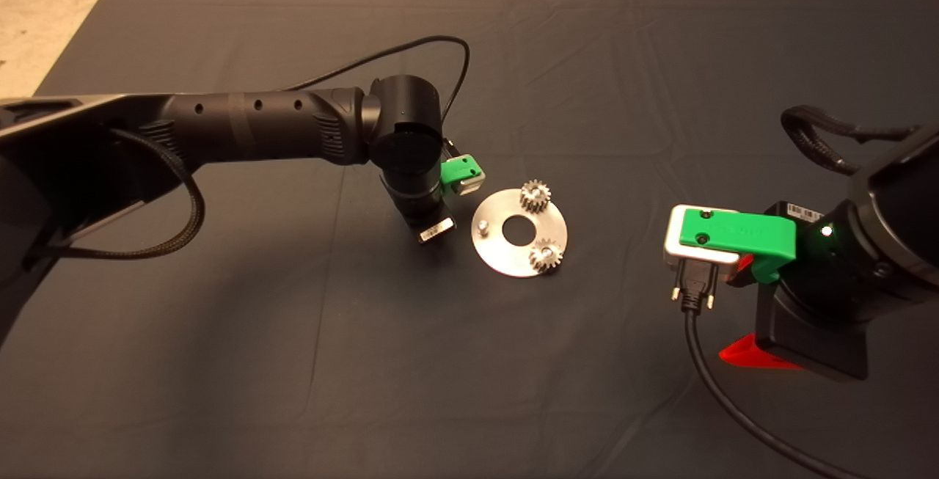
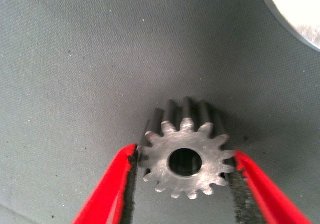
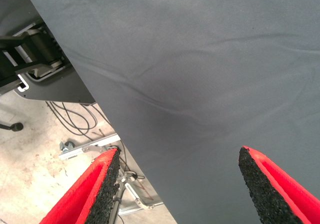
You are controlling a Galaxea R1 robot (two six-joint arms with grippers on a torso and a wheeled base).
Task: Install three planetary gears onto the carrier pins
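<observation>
The shiny round disc [image 1: 506, 253] lies at the mat's middle. Two planetary gears [image 1: 535, 196] [image 1: 546, 254] sit on it, at its far side and its near right side. One carrier pin [image 1: 483, 227] stands bare on its left side. My left gripper [image 2: 185, 153] hangs just left of the disc, its fingers hidden under the wrist in the head view. It is shut on the third planetary gear [image 2: 186, 154], held by its teeth a little above the mat. The disc's edge [image 2: 300, 9] also shows in the left wrist view. My right gripper [image 3: 180, 156] is open and empty at the mat's right.
The dark mat [image 1: 293, 362] covers the table. The right arm's black cable [image 1: 704, 362] trails over the mat's near right. Past the mat's edge, the right wrist view shows the floor with cables and a metal frame [image 3: 90, 146].
</observation>
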